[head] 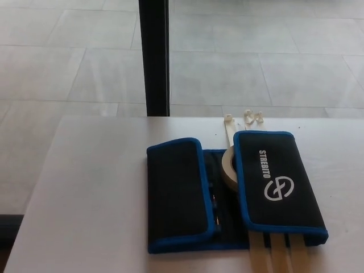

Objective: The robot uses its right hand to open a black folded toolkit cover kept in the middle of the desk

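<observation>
Neither hand shows in the head view, so I cannot tell whether the right one is spread or clenched, and I have to plan its approach blind until it enters from the picture's right. What I do see is the black toolkit cover [227, 190] lying near the middle of the white desk [85, 199], toward the near edge, blue-trimmed, with its two flaps folded inward. The right flap [278, 185], the one with the white logo, lies over the centre, and the left flap [176, 190] lies beside it, leaving a strip of the inner panel exposed between them. A roll of pale tape [229, 165] peeks out from under the right flap's inner edge, and pale straps [277, 256] run out below it (cable ties, I would guess). My judgement: bring the right hand in low, hook its fingers under that inner blue edge, and swing the flap outward to the right, slowly, so the tape does not drag along.
</observation>
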